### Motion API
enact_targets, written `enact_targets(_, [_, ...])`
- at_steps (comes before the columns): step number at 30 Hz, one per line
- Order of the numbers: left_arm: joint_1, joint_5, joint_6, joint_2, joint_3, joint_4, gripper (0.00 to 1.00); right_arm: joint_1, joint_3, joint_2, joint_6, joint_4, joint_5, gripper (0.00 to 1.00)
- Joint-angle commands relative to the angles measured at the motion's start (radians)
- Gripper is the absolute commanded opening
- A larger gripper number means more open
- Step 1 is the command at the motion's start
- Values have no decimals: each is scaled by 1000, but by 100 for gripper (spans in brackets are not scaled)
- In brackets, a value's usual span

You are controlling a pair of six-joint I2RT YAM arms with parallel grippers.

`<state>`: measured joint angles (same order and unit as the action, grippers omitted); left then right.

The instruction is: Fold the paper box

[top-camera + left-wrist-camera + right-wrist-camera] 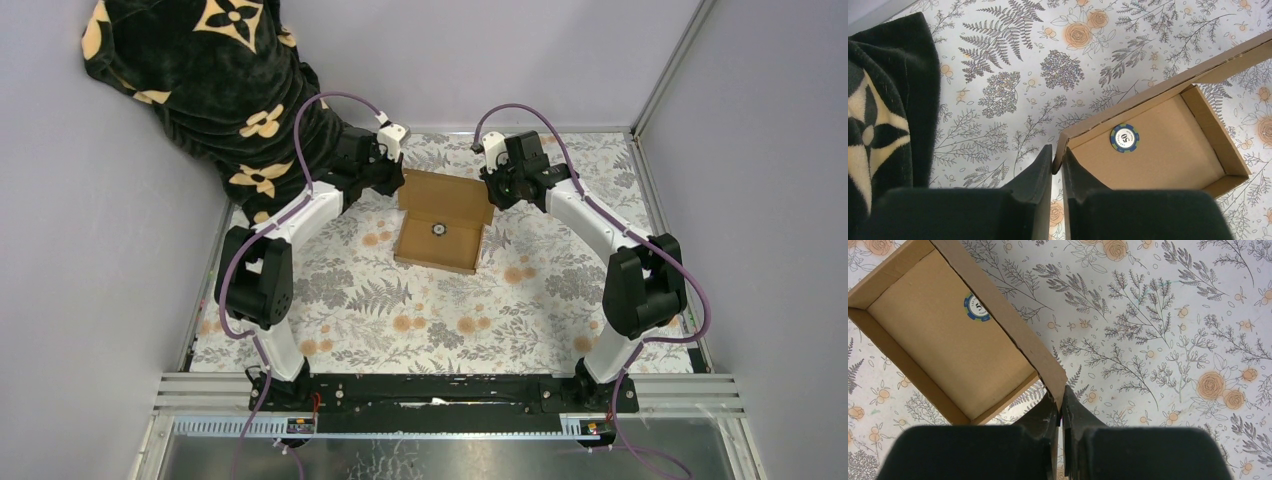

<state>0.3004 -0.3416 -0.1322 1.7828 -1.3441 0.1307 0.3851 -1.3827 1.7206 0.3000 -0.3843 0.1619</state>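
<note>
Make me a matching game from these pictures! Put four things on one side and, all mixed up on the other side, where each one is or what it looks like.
Things:
1. paper box
2. round chip
3. black flowery blanket
4. left gripper

Places or states:
A. lying inside the box
B. bunched in the far left corner
C. fingers pinching a corner of the box lid
D. brown, with its lid open

Pairs: 1-D, 2-A, 3-B, 4-C

Left pincer [1057, 170] and right pincer [1062, 412] are clamped.
</note>
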Motion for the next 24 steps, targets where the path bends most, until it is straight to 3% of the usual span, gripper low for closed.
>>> enact_targets(1, [-7, -1, 3, 13, -44, -2, 14, -1, -27, 13, 10, -26, 14, 5])
enact_targets(10, [14, 30, 20, 7, -51, 11, 10, 12, -39, 16, -15, -21, -2, 4])
enact_targets(24, [81, 124, 49, -18, -22, 24, 9, 105, -81, 42, -159, 14, -185, 0])
